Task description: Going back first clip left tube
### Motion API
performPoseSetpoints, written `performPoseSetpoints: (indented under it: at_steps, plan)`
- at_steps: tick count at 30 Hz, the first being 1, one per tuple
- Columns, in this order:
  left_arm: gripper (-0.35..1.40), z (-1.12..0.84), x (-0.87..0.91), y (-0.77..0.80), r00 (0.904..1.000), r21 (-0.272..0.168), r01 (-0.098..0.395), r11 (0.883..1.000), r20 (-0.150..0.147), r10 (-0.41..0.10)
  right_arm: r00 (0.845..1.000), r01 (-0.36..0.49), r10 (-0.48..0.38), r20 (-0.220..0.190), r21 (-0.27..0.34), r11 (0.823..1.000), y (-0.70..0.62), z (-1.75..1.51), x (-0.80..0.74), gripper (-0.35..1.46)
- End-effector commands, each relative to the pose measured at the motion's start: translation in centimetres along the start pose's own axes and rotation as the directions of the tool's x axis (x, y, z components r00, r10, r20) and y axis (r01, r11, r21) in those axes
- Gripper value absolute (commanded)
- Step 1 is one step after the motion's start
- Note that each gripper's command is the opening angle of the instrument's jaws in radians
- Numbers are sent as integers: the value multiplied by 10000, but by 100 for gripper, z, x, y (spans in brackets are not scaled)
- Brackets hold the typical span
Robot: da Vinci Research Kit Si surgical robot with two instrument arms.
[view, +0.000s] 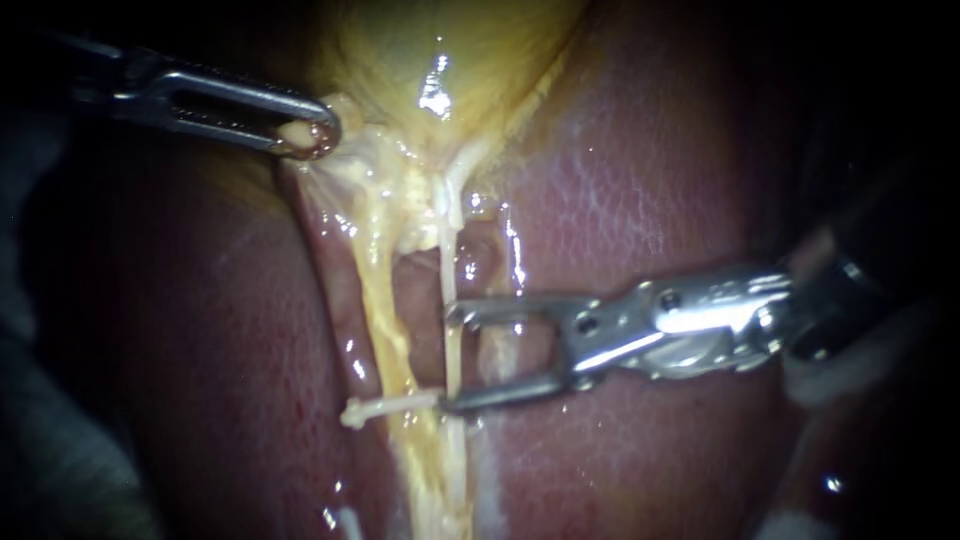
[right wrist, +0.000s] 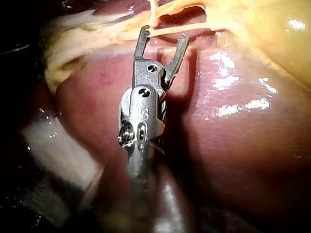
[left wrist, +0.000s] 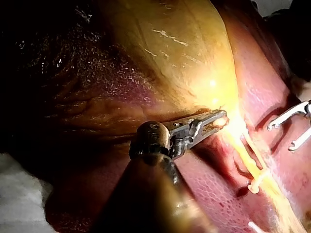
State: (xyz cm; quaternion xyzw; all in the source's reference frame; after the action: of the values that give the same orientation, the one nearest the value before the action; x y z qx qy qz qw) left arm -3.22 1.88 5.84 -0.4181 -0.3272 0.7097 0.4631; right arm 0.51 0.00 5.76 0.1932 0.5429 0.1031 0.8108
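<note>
Most of what you see is liver (view: 650,180) (left wrist: 209,194) (right wrist: 233,145), dark red and wet, spread beneath both instruments. Above it in the endoscope view lies the yellow gallbladder (view: 450,50) (left wrist: 170,48) (right wrist: 277,39), narrowing downward into pale fatty strands. Your left instrument (view: 325,130) (left wrist: 221,118) enters from the upper left. Its slotted jaws are closed on a pale nub of tissue (view: 296,130) at the gallbladder's lower edge, and the nub shows through the slot. In the left wrist view the same jaws are pressed together at the yellow margin. Your right instrument (view: 452,358) (left wrist: 280,137) (right wrist: 164,33) comes in from the right with its jaws spread wide and gripping nothing. Their tips reach a thin pale tube (view: 446,350) that runs down the middle of the endoscope view, one tip higher along it and one lower. The right wrist view agrees: the two hooked tips sit just at the strand passing across ahead of them. Just left of that strand runs the left tube (view: 375,320), coated in yellow fat and coming down from the gallbladder. The clip (view: 390,406) (left wrist: 256,183) (right wrist: 153,12), small and white, sits across the left tube, level with the right instrument's lower jaw. Its near end meets that jaw's tip, though you cannot tell whether they touch.
</note>
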Motion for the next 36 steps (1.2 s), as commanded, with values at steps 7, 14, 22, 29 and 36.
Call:
performPoseSetpoints:
  at_steps: [7,14,22,29,36]
  plan:
    - [-35,0,0,0,10000,-5,-1,10000,3,1,9973,353,-337,657,-237,9991,-3,-22,-4,50]
    - [-35,7,-2,-4,10000,37,-21,10000,-27,21,9974,335,-322,647,-194,9993,-3,-26,-3,50]
    - [-35,35,-12,-14,9999,112,-102,9999,-74,103,9974,345,-334,640,-171,9993,0,-35,1,50]
    - [-35,60,-18,-26,9998,30,-176,9998,-2,176,9973,381,-370,638,-156,9992,2,-40,3,50]
    - [-35,61,-19,-26,9997,28,-246,9997,38,246,9971,434,-424,639,-141,9990,2,-42,4,50]
